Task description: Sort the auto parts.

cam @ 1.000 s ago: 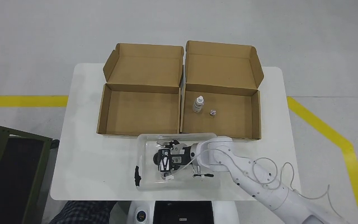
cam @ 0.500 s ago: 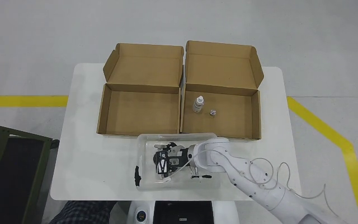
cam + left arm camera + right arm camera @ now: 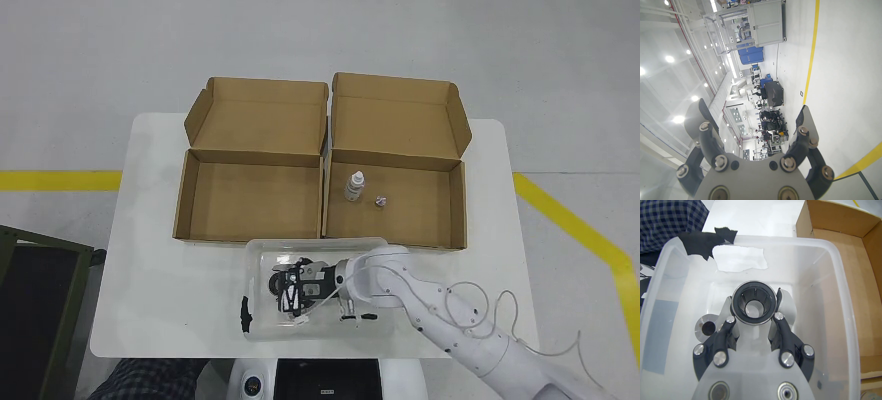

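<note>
A: Where is the right end effector (image 3: 754, 298)?

B: Down inside the clear plastic tub (image 3: 836, 256), which sits at the near edge of the white worktop (image 3: 150, 250). Its two fingers (image 3: 728, 302) are closed against opposite sides of a black sleeve bearing (image 3: 753, 291) with a metal rim. The open bore of the bearing faces the wrist camera.

A: Is the bearing lifted off the floor of the tub?

B: I cannot tell. It is within the tub walls, towards the end with the torn black tape (image 3: 702, 243) and the white paper patch (image 3: 740, 258).

A: What else is in the tub?

B: A silver disc (image 3: 705, 328) with a dark centre lies on the floor just beside one finger. In the top view a small dark part (image 3: 362, 316) lies near the arm, too small to name.

A: And the boxes?

B: Two open cardboard boxes stand side by side beyond the tub, touching each other, with their lids folded back. One box (image 3: 430, 215) holds a small white bottle (image 3: 354, 185), standing upright, and a tiny metal piece (image 3: 380, 200) close to it. The other box (image 3: 250, 200) shows a bare floor.

A: The left end effector (image 3: 753, 108)?

B: It is spread wide with nothing between its fingers, and it points out into the hall, away from the worktop.
</note>
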You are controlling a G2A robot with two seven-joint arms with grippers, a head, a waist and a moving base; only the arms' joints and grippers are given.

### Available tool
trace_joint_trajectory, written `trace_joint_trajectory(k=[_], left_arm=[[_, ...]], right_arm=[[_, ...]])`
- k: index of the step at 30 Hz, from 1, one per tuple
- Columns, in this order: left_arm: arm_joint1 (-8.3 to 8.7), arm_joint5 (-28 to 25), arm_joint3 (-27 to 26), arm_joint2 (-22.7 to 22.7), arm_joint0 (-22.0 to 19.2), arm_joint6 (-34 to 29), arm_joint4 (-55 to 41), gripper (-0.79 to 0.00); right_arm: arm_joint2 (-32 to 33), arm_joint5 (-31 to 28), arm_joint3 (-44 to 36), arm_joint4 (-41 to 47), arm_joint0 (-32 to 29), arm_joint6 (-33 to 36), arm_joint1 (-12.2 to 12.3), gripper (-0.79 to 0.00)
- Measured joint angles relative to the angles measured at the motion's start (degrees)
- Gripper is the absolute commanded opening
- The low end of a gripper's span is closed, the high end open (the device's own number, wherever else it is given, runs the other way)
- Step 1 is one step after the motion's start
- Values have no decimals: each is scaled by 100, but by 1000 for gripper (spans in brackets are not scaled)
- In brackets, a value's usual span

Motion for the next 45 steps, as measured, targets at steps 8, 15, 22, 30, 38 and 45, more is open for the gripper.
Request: trace_joint_trajectory(k=[8,15,22,30,38,45], left_arm=[[0,0,0,0,0,0,0,0],[0,0,0,0,0,0,0,0],[0,0,0,0,0,0,0,0],[0,0,0,0,0,0,0,0],[0,0,0,0,0,0,0,0],[0,0,0,0,0,0,0,0]], right_arm=[[250,-185,-239,154,-108,19,64,-785],[693,-396,-717,375,-293,-42,189,-785],[1229,-547,-1140,907,-516,-253,306,-785],[1773,-466,-1522,1419,-651,-416,390,-785],[2156,-342,-1644,2064,-764,-550,434,-785],[2213,-330,-1663,2326,-788,-468,444,-785]])
